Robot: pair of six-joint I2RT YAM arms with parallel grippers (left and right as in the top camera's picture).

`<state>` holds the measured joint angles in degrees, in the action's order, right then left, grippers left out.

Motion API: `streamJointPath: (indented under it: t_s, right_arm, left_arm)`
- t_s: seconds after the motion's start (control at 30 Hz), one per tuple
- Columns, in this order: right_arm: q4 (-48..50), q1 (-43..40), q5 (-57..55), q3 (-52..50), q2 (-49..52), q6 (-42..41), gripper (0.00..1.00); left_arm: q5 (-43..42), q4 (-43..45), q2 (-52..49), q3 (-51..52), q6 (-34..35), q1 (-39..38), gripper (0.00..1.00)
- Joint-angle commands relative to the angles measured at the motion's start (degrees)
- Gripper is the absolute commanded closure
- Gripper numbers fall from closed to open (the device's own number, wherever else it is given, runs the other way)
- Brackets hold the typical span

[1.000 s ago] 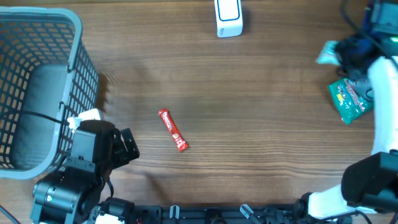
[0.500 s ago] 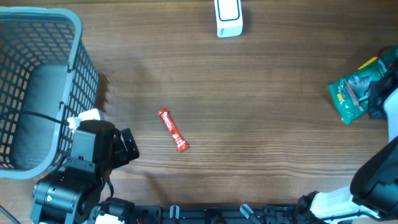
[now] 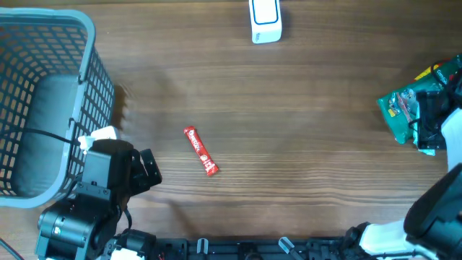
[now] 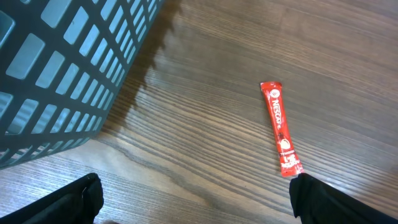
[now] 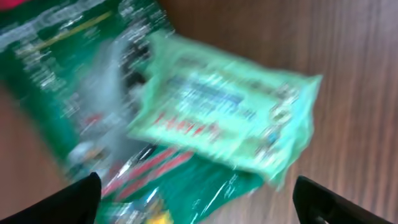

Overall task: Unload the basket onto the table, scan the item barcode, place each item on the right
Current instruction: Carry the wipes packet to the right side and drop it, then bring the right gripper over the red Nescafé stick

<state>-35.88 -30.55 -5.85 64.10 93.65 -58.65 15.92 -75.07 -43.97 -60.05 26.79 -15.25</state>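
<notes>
The slim red stick sachet [image 4: 280, 137] lies flat near the middle of the brown wooden tabletop [image 3: 303, 123], ahead and to the right of the left fingers [image 4: 74, 202], well apart from them. Those fingers are spread wide with nothing between them. At the right edge the right fingers [image 5: 317, 199] also stand apart, gripping nothing, above a pale green plastic packet [image 5: 230, 118] that rests on a darker green packet [image 5: 56, 62] — the view is blurred. The grey plastic mesh basket [image 3: 101, 94] fills the far-left corner; the white box-shaped scanner [image 3: 265, 20] sits at the far edge. Bare wood surrounds the sachet. One sachet, one scanner, one basket, at least two green packets.
</notes>
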Motion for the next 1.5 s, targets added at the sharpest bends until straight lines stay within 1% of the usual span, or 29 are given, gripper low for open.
streamJointPath:
  t_s: [0.0,0.13,0.2,0.3,0.37,0.47,0.6,0.77,0.83,0.87,0.93,0.97,1.07,1.1,1.13,1.23,1.33,1.4,1.47]
  right_arm:
    - [-1.44,-0.04,12.98,1.90,-6.23,2.21,0.01]
    - [-4.22,1.29,23.63,1.90,-10.01,7.04,0.01]
    - [-5.51,2.91,26.69,1.90,-10.80,10.45,0.01]
    - [-7.28,7.74,29.09,1.88,-10.97,16.98,0.01]
    - [-7.43,13.09,28.85,1.86,-10.58,22.67,0.01]
    - [-6.93,21.03,28.85,1.77,-9.73,28.37,0.01]
    - [-3.78,34.23,27.04,1.77,-7.23,36.48,0.01]
    - [1.42,49.37,19.28,1.77,-1.05,43.23,0.01]
    - [3.72,53.57,19.32,1.77,1.90,45.27,0.03]
    - [4.92,55.41,19.43,1.77,3.39,45.24,0.07]
    - [7.93,59.76,20.39,1.77,7.17,45.18,0.23]
    - [8.98,61.02,21.66,1.77,8.33,45.20,0.27]
    - [11.13,63.98,27.69,1.77,10.67,45.16,0.26]
    - [11.85,65.16,31.52,1.77,11.41,45.11,0.26]
    - [12.35,66.01,34.84,1.77,11.87,45.09,0.23]
    - [12.96,68.52,41.22,1.77,12.33,44.17,0.23]
    - [12.92,70.99,41.00,1.77,12.33,37.27,0.25]
    - [13.07,72.32,39.58,1.77,12.33,34.29,0.26]
    - [13.66,73.53,36.74,1.77,12.33,34.86,0.26]
  left_arm:
    - [-0.28,0.00,0.04,-0.07,-0.87,0.31,0.00]
    - [-0.31,0.00,0.04,-0.07,-0.87,0.31,0.00]
    - [-0.28,0.00,0.04,-0.07,-0.87,0.31,0.00]
    - [-0.31,0.02,0.04,-0.07,-0.87,0.31,0.00]
    - [-0.28,0.00,0.04,-0.07,-0.87,0.31,0.00]
    - [-0.31,0.00,0.04,-0.07,-0.87,0.31,0.00]
    - [-0.28,0.00,0.04,-0.07,-0.87,0.31,0.00]
    - [-0.28,0.00,0.04,-0.07,-0.87,0.31,0.00]
    - [-0.28,0.00,0.04,-0.07,-0.87,0.31,0.00]
    - [-0.28,0.00,0.04,-0.07,-0.87,0.31,0.00]
    - [-0.28,0.00,0.04,-0.07,-0.87,0.31,0.00]
    - [-0.28,0.00,0.04,-0.07,-0.87,0.31,0.00]
    - [-0.31,0.00,0.04,-0.07,-0.87,0.31,0.00]
    - [-0.28,0.00,0.04,-0.07,-0.87,0.31,0.00]
    - [-0.28,0.00,0.04,-0.07,-0.87,0.31,0.00]
    - [-0.28,0.00,0.04,-0.07,-0.87,0.31,0.00]
    - [-0.28,0.00,0.04,-0.07,-0.87,0.31,0.00]
    - [-0.28,0.00,0.04,-0.07,-0.87,0.31,0.00]
    - [-0.28,0.00,0.04,-0.07,-0.87,0.31,0.00]
